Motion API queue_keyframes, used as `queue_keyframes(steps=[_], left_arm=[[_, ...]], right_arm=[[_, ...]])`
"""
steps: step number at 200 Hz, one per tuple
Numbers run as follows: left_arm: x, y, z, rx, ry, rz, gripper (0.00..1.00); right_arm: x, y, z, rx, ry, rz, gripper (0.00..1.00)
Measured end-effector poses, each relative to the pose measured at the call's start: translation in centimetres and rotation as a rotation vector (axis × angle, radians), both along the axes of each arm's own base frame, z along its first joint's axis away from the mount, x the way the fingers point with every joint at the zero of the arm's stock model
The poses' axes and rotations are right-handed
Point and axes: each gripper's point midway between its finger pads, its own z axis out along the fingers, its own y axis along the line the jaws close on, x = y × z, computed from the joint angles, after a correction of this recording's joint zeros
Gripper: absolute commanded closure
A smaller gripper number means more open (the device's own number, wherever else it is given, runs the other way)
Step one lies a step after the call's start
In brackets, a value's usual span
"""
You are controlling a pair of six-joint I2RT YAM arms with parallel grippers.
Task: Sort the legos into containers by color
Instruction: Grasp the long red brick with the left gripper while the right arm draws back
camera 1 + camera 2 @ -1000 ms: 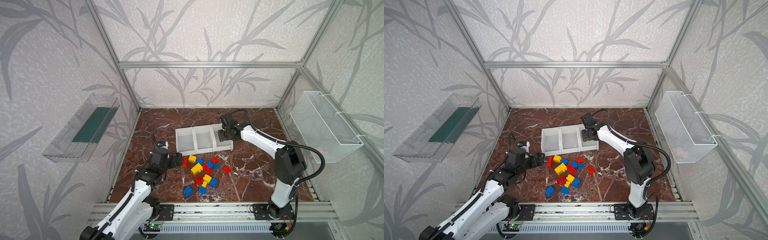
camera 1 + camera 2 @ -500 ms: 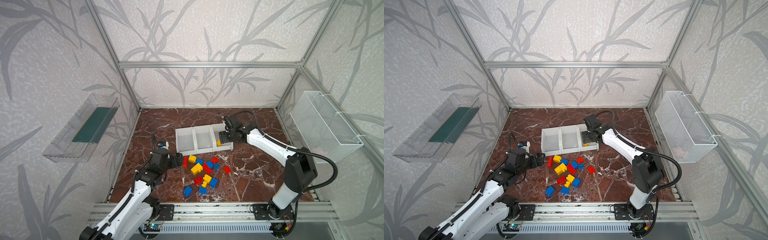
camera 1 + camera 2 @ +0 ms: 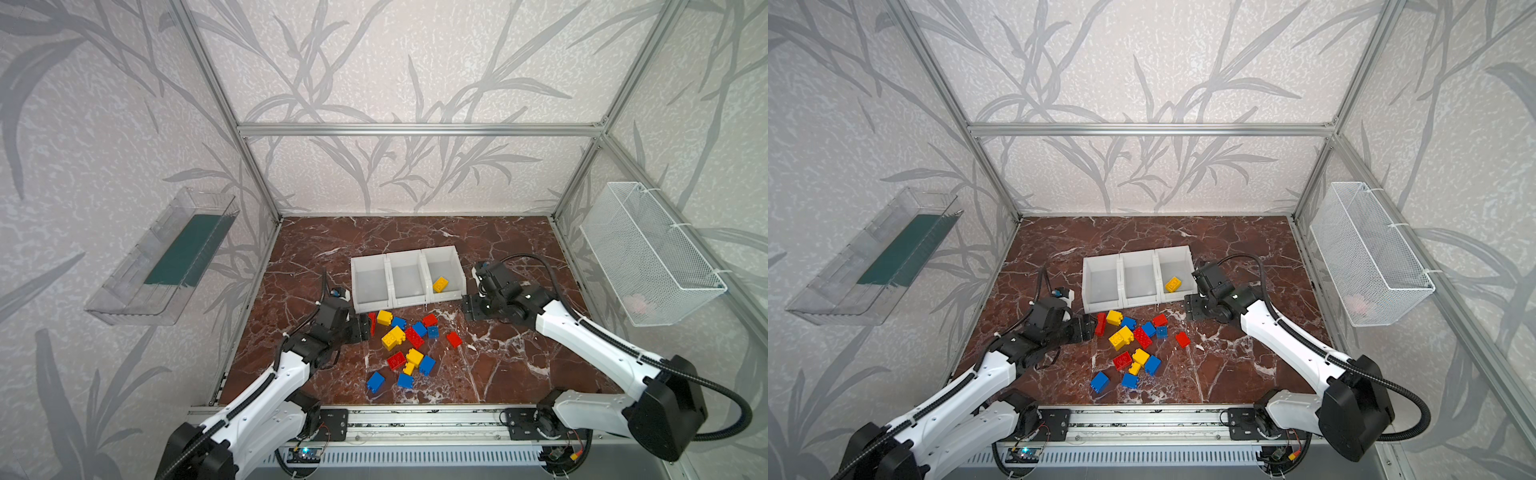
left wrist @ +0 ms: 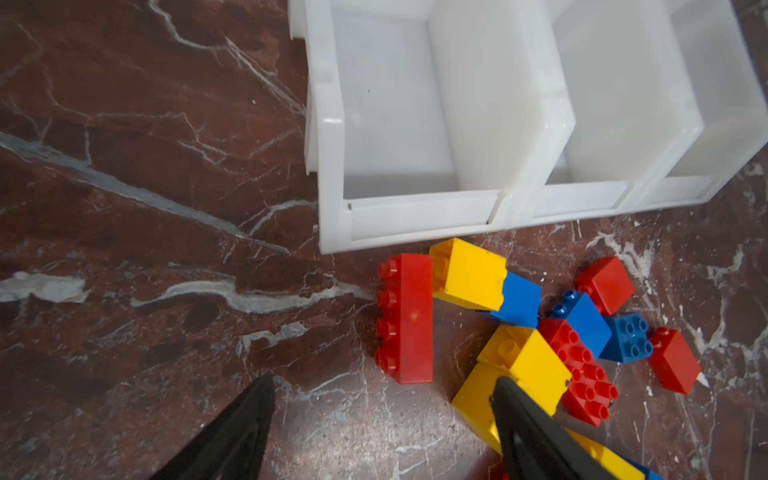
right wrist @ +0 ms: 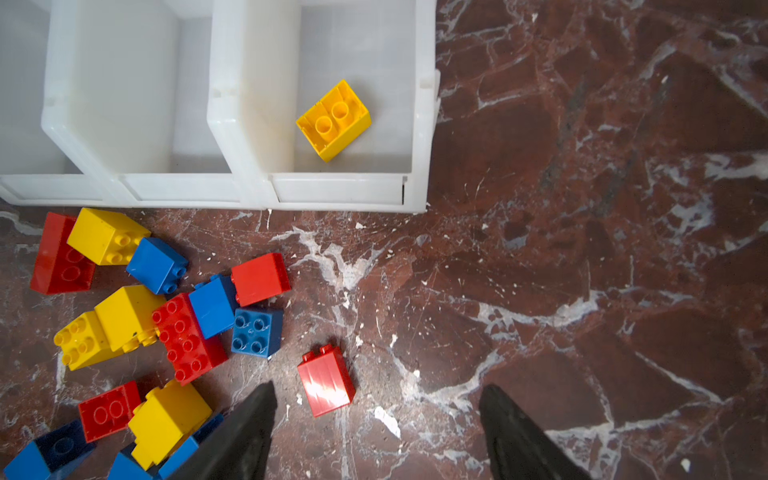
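While both arms reach low over the floor, both top views show three white plastic bins (image 3: pixel 389 274) in a row on the red-brown veined marble floor (image 3: pixel 498 365). Sixteen loose legos (image 3: pixel 414 337) lie scattered between the two tools: five red, five yellow, six blue, all glossy studded blocks. A seventeenth, a yellow brick (image 3: pixel 440 284), lies in the end bin closest to the right gripper (image 3: pixel 469 309), which hangs just beside that bin's outer corner. The left gripper (image 3: pixel 365 328) sits at the pile's edge, a long red brick (image 3: pixel 372 323) at its tips.

From the left wrist, the left gripper (image 4: pixel 382 380) has its black tapered fingers (image 4: pixel 241 428) spread wide and grips nothing. The long red brick (image 4: pixel 409 320) lies on its side straight ahead, four studs in a line. One finger overlaps a yellow block (image 4: pixel 528 361), contact unclear.

From the right wrist, the right gripper (image 5: pixel 377 388) is likewise spread and empty. A small red brick (image 5: pixel 326 386) lies between its tips, closer to one. The yellow brick (image 5: pixel 334 120) rests farther ahead, hollow underside up, two round tubes showing.
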Motion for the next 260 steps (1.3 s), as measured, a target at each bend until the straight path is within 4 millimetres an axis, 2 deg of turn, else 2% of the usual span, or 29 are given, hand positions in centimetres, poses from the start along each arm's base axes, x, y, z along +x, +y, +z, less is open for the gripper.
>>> queue_keyframes(steps=[31, 72, 115, 156, 190, 232, 260], left_arm=[[-0.1, -0.7, -1.8, 0.011, 0.06, -0.035, 0.25], [-0.5, -1.3, -4.0, 0.04, 0.133, -0.075, 0.36], [-0.1, -1.8, -4.9, 0.053, 0.142, -0.094, 0.48], [0.7, -2.3, -5.2, 0.068, 0.15, -0.111, 0.58], [1.0, -2.6, -5.4, 0.078, 0.154, -0.125, 0.73], [0.7, -3.1, -5.0, 0.075, 0.142, -0.145, 0.77], [0.0, -3.9, -3.5, 0.056, 0.115, -0.173, 0.77]], right_arm=[[-1.9, -0.4, -0.8, 0.023, 0.018, -0.028, 0.22], [-3.3, -1.0, -2.2, 0.032, 0.053, -0.076, 0.22], [-3.5, -1.5, -1.7, 0.063, 0.034, -0.126, 0.23], [-3.9, -1.8, -1.9, 0.066, 0.037, -0.145, 0.23], [-4.1, -2.0, -2.1, 0.066, 0.042, -0.152, 0.23], [-4.3, -1.9, -2.0, 0.07, 0.04, -0.16, 0.24], [-4.8, -1.9, -1.8, 0.071, 0.036, -0.156, 0.24]])
